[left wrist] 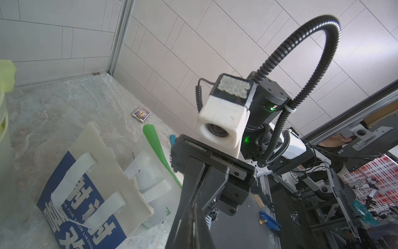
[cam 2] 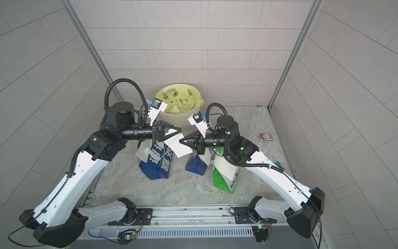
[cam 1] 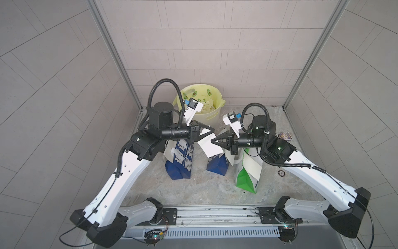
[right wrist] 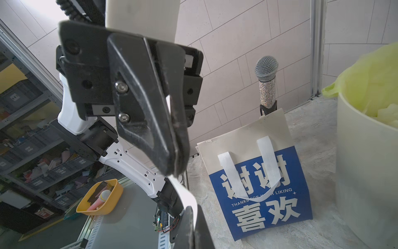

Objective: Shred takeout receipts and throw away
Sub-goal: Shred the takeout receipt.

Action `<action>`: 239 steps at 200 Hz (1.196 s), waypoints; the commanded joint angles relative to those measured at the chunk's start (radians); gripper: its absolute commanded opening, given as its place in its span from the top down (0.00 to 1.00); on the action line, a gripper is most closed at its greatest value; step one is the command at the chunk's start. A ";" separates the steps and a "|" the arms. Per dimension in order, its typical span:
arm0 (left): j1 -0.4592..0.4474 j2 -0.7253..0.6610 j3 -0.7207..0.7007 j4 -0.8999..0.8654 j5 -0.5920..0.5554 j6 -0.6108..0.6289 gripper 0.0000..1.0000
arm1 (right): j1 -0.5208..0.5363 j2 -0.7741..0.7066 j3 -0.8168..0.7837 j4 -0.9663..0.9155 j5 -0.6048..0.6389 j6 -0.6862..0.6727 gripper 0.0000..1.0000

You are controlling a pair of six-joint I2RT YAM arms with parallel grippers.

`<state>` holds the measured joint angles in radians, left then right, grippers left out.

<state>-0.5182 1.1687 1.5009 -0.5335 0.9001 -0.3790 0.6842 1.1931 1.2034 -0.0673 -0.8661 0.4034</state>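
Before the cream bin [cam 1: 215,119], lined yellow-green with avocado prints: a plain white receipt [cam 1: 210,147], two blue-and-white lettered bags [cam 1: 178,167], one green-and-white bag [cam 1: 247,179].

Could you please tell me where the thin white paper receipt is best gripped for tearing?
Pinch the thin white paper receipt along one edge, left end effector and right end effector coming from opposite sides, tips close together, as now. It is limp, so neighbouring pinches likely start the tear.

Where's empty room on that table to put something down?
Bare: the front strip between blue bags and base rail; also the back corner behind the card box. Crowded: the middle, around the receipt and bin.
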 commanded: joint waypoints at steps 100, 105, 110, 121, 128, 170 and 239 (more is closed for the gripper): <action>0.000 -0.015 -0.059 0.142 -0.067 -0.092 1.00 | -0.007 -0.010 -0.054 0.300 0.058 0.199 0.99; 0.000 -0.018 -0.060 0.141 -0.073 -0.089 1.00 | -0.007 -0.012 -0.054 0.288 0.067 0.188 1.00; 0.000 -0.019 -0.062 0.141 -0.079 -0.087 1.00 | -0.008 -0.016 -0.057 0.277 0.075 0.179 1.00; 0.001 -0.025 -0.065 0.142 -0.091 -0.084 1.00 | -0.009 -0.027 -0.061 0.258 0.092 0.162 0.99; 0.000 -0.026 -0.066 0.144 -0.096 -0.083 1.00 | -0.011 -0.034 -0.063 0.250 0.102 0.156 0.98; 0.001 -0.030 -0.081 0.157 -0.102 -0.080 1.00 | -0.021 -0.067 -0.086 0.213 0.146 0.143 0.90; 0.001 -0.032 -0.110 0.208 -0.112 -0.118 1.00 | -0.025 -0.060 -0.105 0.261 0.103 0.171 1.00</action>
<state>-0.5186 1.1572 1.4029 -0.3847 0.7906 -0.4797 0.6617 1.1385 1.0973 0.1528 -0.7376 0.5541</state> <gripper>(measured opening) 0.038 0.047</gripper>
